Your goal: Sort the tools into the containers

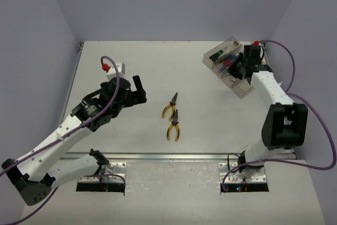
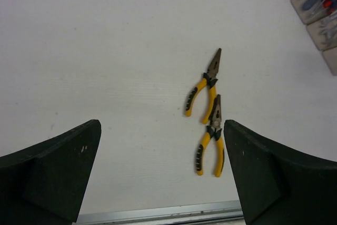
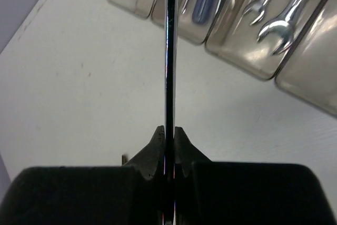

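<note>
Wrench: thin silver wrench (image 3: 168, 61) pinched edge-on in the right gripper (image 3: 167, 139), shaft running straight out ahead of the fingertips toward the bins.
Right gripper: clenched hard on the wrench, jaws pressed against its flat sides, nothing slack to see.
Containers: the joined clear bins (image 3: 239, 56) lie just ahead and slightly to the right of the held wrench in the right wrist view; one compartment already holds two silver wrenches (image 3: 274, 27), its neighbour a blue-handled screwdriver (image 3: 206, 1).
Key relation: the wrench's long axis runs roughly across the row of bins, and its far end sits over the screwdriver compartment, so my read is a short shift to the right toward the wrench compartment before letting go.
Left gripper: left gripper (image 2: 160, 172) spread wide and holding nothing, hanging above the table (image 2: 95, 51).
Pliers: two yellow-and-black pliers (image 2: 204, 82) and (image 2: 210, 136) lie on the table nearly end to end, noses pointing away from the arm bases, just ahead of the open left fingers and toward the right one.
Nearer arm: the left arm is clearly the closer one to the pliers; the right is over at the bins (image 1: 227, 62), well apart from them.
Progress: judging by the layout, only the held wrench and the pliers remain unsorted.
</note>
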`<state>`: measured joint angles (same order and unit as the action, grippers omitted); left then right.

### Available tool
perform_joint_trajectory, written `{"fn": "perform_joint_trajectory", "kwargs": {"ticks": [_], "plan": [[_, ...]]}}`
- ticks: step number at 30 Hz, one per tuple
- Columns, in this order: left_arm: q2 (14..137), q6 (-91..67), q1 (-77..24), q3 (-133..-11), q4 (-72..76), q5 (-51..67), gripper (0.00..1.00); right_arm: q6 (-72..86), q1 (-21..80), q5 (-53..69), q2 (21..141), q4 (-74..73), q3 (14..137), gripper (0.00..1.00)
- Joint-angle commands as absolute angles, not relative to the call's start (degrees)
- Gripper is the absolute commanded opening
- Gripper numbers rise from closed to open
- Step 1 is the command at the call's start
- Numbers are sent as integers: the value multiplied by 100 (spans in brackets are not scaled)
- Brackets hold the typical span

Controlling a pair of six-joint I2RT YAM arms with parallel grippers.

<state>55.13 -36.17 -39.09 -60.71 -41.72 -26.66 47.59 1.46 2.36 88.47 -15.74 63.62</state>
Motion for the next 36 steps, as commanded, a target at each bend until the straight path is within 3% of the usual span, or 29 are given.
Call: {"fn": "perform_joint_trajectory", "kwargs": {"ticks": [1,7,15,18,21,24,29,36], "plan": [[5272,-2902,-3913,-5800,-4649,-3023,100,4555,-329,-651,9800,-2523,7633,0],[4867,-2926,-3912,-5285,-4381,-3155,100,4490,-665,-801,11018,-3282,9136,0],[4540,-2910,-3919,-5105,-4184,-3042,100,4463,-798,-736,11810,-3701,9923,3],[4479,-2909,-3917,-5098,-4189,-3041,100,4441,-812,-671,11898,-3745,9985,17],[4450,-2909,-3917,-5089,-4169,-3041,100,4433,-823,-630,11918,-3782,10022,45],[4461,-2898,-3920,-5083,-4164,-3035,100,4426,-824,-563,11851,-3959,10210,63],[4476,-2963,-3911,-5098,-4205,-3157,100,3904,-556,-345,11304,-3963,10295,67],[4316,-3187,-3358,-5119,-4314,-3467,100,2400,1895,-573,10180,-4351,9445,66]]}}
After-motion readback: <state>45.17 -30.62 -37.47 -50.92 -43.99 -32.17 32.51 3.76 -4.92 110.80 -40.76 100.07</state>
